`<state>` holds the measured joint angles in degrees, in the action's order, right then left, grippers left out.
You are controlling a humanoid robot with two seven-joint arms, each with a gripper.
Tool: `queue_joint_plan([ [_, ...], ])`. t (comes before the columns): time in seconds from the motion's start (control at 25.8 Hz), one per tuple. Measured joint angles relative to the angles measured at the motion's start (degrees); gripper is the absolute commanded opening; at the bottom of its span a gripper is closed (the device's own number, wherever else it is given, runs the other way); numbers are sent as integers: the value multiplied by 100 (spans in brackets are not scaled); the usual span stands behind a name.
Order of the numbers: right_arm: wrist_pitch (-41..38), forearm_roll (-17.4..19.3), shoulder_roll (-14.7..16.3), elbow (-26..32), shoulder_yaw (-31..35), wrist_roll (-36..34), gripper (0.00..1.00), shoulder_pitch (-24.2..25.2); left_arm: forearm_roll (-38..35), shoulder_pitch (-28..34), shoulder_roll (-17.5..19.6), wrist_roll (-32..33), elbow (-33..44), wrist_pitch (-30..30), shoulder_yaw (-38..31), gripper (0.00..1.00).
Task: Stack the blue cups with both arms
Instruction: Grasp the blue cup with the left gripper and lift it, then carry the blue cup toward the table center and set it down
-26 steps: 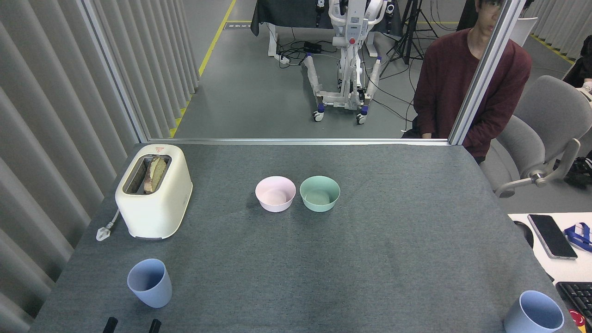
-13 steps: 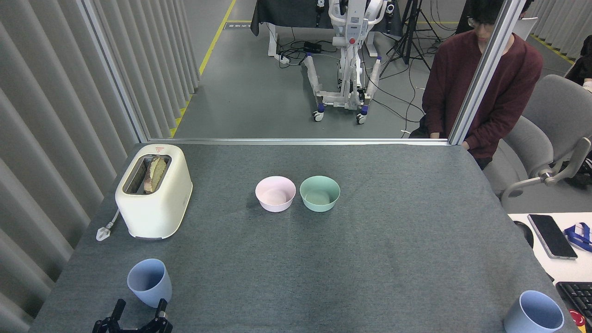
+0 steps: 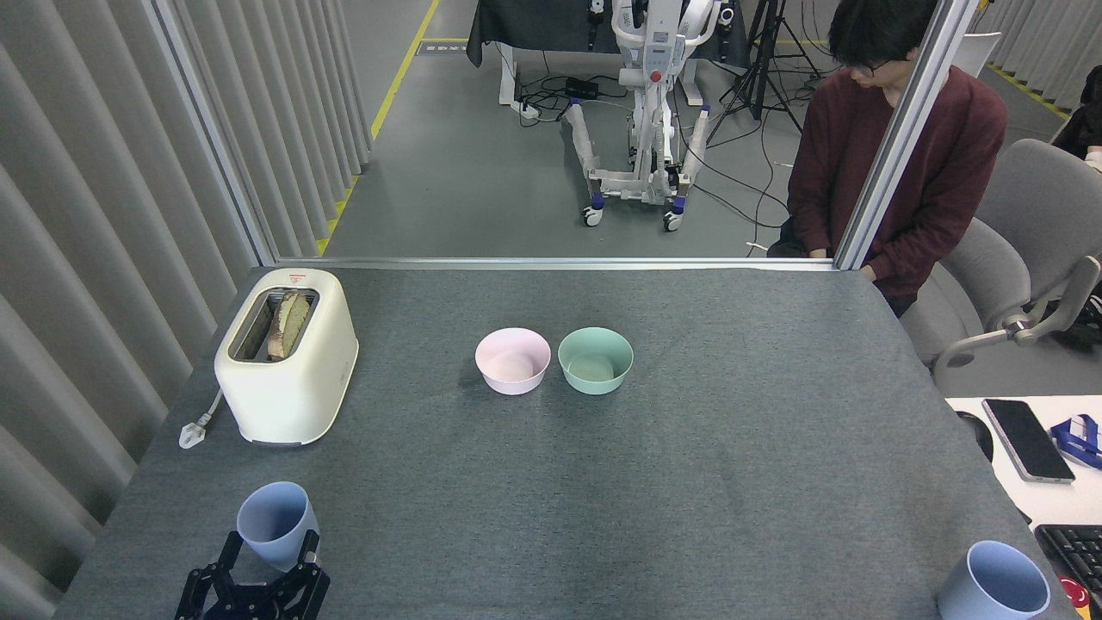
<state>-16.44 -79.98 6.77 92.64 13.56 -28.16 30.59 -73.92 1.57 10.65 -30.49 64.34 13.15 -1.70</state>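
Since the two blue cups sat at opposite near corners of the worktop, each was in reach of one arm only, which I judge was why both arms were needed. The left blue cup stood upright at the near-left corner; the right blue cup stood upright at the near-right corner, well apart. The left end effector was spread open, its fingers straddling the left cup's body, apparently lined up for a side grasp and not yet closed. The right end effector was out of frame. Compared with half a second earlier, the left end effector had advanced up to the cup; both cups were unmoved.
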Motion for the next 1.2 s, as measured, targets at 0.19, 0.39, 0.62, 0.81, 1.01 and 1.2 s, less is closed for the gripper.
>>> queue_joint_plan([
  [0.19,0,0,0,-1,14,-22,100,0,0,-406,-11,-10,-397,-5,213,95],
  [0.39,0,0,0,-2,23,-15,100,0,-24,-619,-12,-64,-599,26,456,55],
  [0.62,5,0,0,-14,1,1,100,0,-85,-686,-48,-60,-142,125,899,57],
  [0.81,13,-2,-2,-18,-14,4,100,-17,-377,-839,-307,35,110,159,1638,58],
  [1.01,22,-7,9,-19,-11,4,100,-46,-909,-874,-662,49,177,343,2392,58],
  [1.2,16,-9,22,-24,0,4,100,-57,-1265,-878,-932,52,207,442,2887,58],
])
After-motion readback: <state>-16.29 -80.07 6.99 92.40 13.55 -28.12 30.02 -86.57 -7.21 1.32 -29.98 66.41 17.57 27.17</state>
